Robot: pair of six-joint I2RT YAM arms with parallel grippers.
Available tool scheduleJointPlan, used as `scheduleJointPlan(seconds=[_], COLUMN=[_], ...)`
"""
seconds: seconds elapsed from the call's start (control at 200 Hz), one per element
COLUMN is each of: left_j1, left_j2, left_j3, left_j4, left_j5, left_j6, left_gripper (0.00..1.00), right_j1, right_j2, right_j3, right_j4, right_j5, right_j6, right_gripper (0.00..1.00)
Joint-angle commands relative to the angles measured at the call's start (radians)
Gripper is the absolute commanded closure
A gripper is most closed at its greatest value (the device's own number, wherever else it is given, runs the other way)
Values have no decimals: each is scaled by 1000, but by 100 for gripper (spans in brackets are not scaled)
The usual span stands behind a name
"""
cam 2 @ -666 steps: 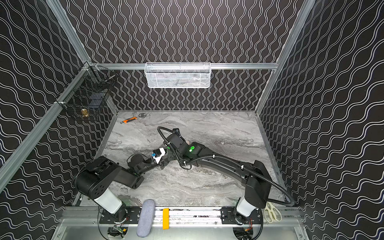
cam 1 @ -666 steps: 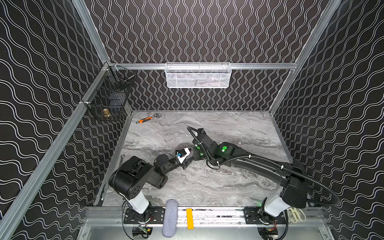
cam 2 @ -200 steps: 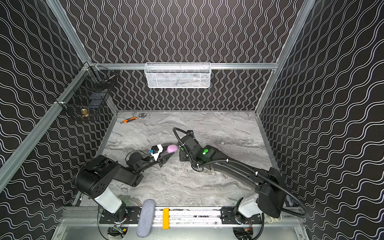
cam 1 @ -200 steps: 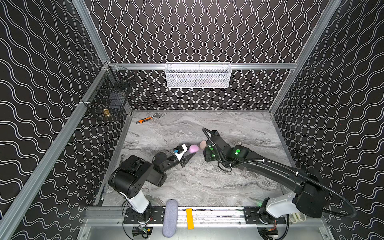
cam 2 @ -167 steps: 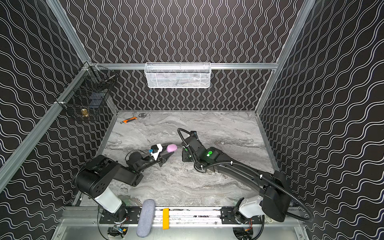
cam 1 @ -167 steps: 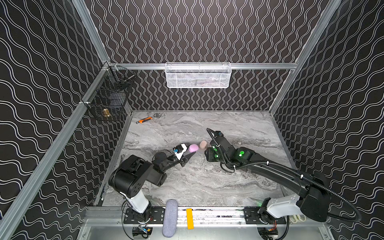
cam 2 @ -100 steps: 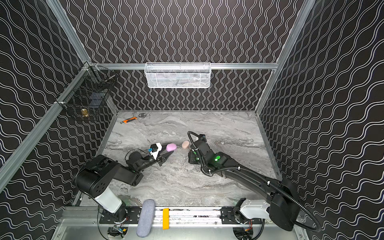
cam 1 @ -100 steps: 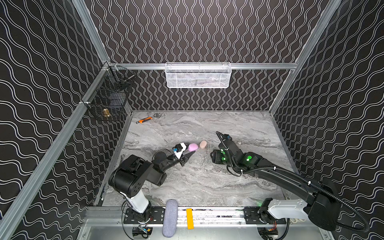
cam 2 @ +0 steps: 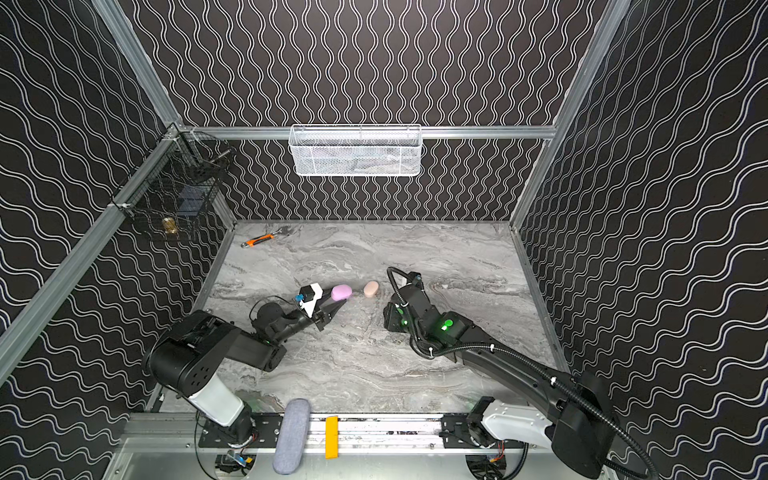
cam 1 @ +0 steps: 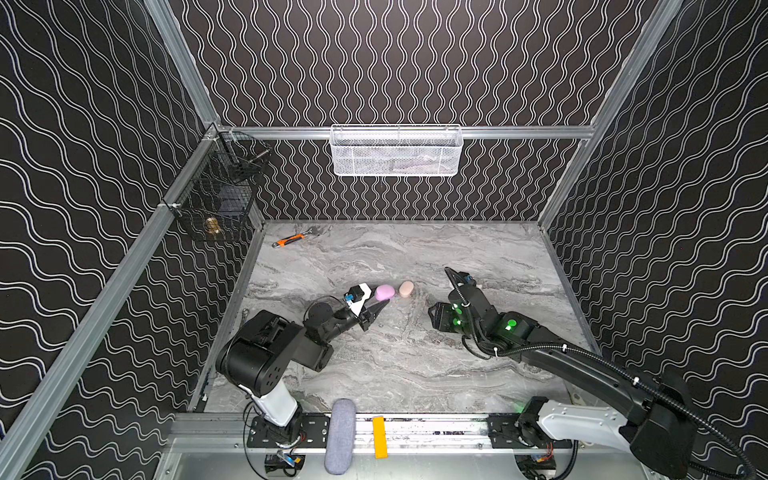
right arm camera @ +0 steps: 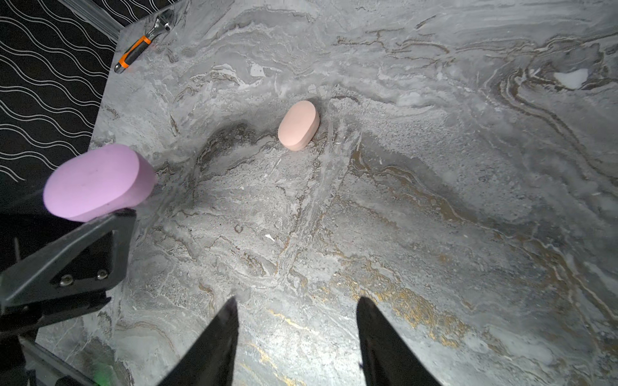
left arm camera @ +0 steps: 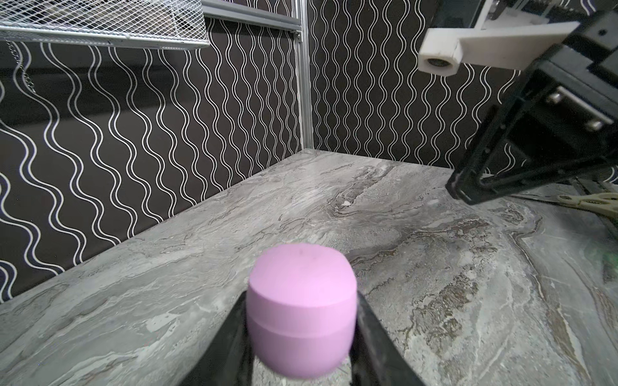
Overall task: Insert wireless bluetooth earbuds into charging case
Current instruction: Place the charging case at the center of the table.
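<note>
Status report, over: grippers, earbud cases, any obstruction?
Left gripper shut on lilac case, lid closed. Right gripper open, empty. Peach case closed on table; no earbuds seen. Wrench at far corner, not obstructing.

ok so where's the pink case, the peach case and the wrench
pink case [right arm camera: 93, 182]: right wrist view, on its flat broad face
peach case [right arm camera: 297, 125]: right wrist view, middle of its upper face
wrench [cam 1: 293, 240]: in a top view, on its orange handle
</note>
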Motion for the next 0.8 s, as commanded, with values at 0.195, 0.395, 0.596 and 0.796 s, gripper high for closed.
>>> scheduleJointPlan(seconds=[0.195,0.395,0.596,0.796], left_j1=[33,74,84,86], left_j2=[-152,-275,-285,-287], left_j3=[68,122,173,224], left_j4=[-267,-485,-634,-795], left_j5=[-48,-8,-14,-31], left_j6=[-39,-34,-33,22], left_gripper=[62,62,62,63], right_j1=[-1,-3,-3,-3], right_j2=[-20,-30,-32,-58], right_j3=[-8,-25,-27,-53], right_j4=[21,34,38,53], right_j5=[17,12,6,11], right_j6=[14,14,11,14], right_gripper=[42,42,41,42])
